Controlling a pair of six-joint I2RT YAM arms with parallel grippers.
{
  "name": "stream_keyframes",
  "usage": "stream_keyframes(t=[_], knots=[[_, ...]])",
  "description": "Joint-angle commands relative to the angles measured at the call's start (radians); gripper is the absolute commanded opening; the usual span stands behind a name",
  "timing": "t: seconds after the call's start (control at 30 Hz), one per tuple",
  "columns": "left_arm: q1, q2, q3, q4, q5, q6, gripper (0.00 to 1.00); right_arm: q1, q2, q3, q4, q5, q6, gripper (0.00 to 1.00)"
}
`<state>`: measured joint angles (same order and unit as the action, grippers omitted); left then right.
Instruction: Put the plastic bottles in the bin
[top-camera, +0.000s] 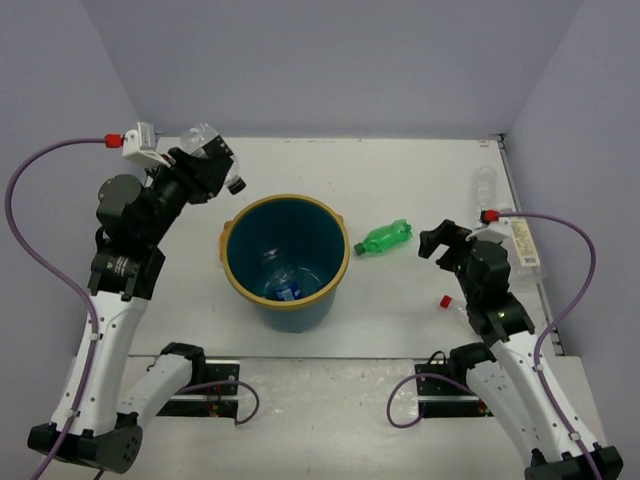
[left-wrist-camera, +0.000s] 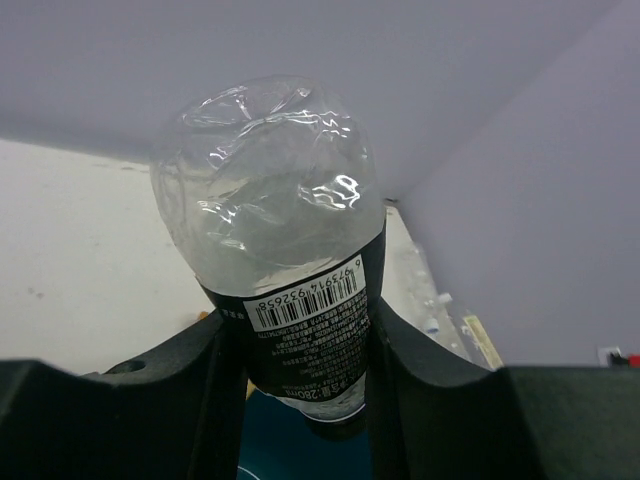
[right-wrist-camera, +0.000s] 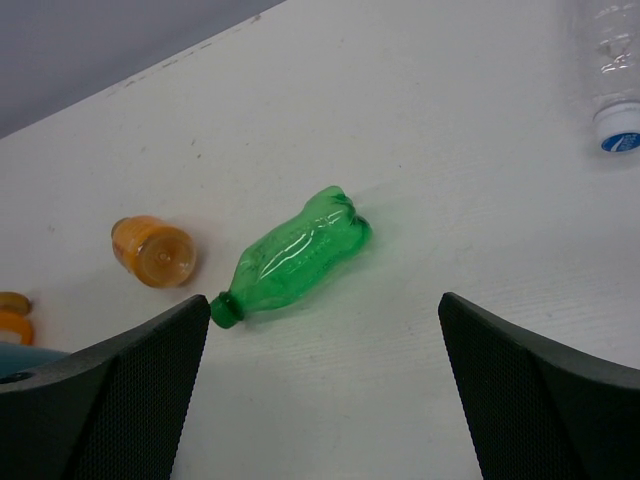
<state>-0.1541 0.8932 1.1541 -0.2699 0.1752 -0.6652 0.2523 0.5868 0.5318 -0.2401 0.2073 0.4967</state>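
The bin (top-camera: 232, 262) stood in the middle of the table (top-camera: 400, 180), a blue-labelled bottle (top-camera: 286, 287) lying at its bottom. At about ten o'clock from it the left gripper (top-camera: 212, 162) hung raised above the table; its fingers (left-wrist-camera: 420, 390) were closed in on a dark-labelled bottle (top-camera: 200, 138), gripping it across the label. From the left wrist view the dark-labelled bottle (left-wrist-camera: 270, 200) showed its crumpled clear base upward and its neck downward; the teal of the bin (left-wrist-camera: 262, 445) showed just under it, between the gripper's (left-wrist-camera: 305, 400) black fingers.

At three o'clock from the bin the green bottle (top-camera: 385, 238) lay on its side, its cap end nearest the rim but apart from it. Farther out along three o'clock the right gripper (top-camera: 440, 245) hovered just beside that bottle; its fingers (right-wrist-camera: 110, 400) were spread wide with nothing between them. In the right wrist view the green bottle (right-wrist-camera: 300, 255) lay just ahead of the gripper (right-wrist-camera: 325, 300), at twelve o'clock to it, cap toward eight o'clock.

A clear bottle (top-camera: 485, 185) lay toward two o'clock of the bin near the table's right edge; the wrist camera caught its pale cap (right-wrist-camera: 620, 130). A white-labelled bottle (top-camera: 522, 245) lay along that edge beside the right arm; a red cap (top-camera: 446, 300) showed at four o'clock from the bin, its bottle mostly hidden by the arm.
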Motion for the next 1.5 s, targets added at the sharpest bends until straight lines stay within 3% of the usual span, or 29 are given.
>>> stream_keyframes(t=[0.0, 0.27, 0.33, 0.47, 0.83, 1.1, 1.4, 1.47], knots=[[-0.076, 0.020, -0.052, 0.089, 0.214, 0.076, 0.00, -0.004, -0.022, -0.015, 0.021, -0.059, -0.026, 0.99], [-0.315, 0.030, -0.113, 0.038, 0.046, 0.124, 0.11, -0.004, -0.034, -0.033, 0.022, -0.064, -0.035, 0.99], [-0.369, 0.033, -0.129, 0.028, 0.013, 0.120, 0.30, -0.004, -0.028, -0.034, 0.021, -0.058, -0.032, 0.99], [-0.406, 0.021, -0.145, 0.022, 0.007, 0.115, 0.98, -0.004, -0.025, -0.033, 0.018, -0.055, -0.021, 0.99], [-0.407, 0.016, -0.075, 0.003, -0.034, 0.141, 1.00, -0.004, 0.008, -0.008, -0.030, -0.064, 0.019, 0.99], [-0.406, 0.093, 0.101, -0.162, -0.390, 0.122, 1.00, -0.004, -0.020, -0.009, -0.060, 0.004, 0.013, 0.99], [-0.390, 0.112, 0.261, -0.273, -0.705, 0.057, 1.00, -0.004, -0.038, -0.036, -0.054, -0.009, 0.002, 0.99], [-0.350, 0.138, 0.270, -0.307, -0.704, 0.054, 1.00, -0.004, -0.027, -0.039, -0.054, -0.017, 0.002, 0.99]])
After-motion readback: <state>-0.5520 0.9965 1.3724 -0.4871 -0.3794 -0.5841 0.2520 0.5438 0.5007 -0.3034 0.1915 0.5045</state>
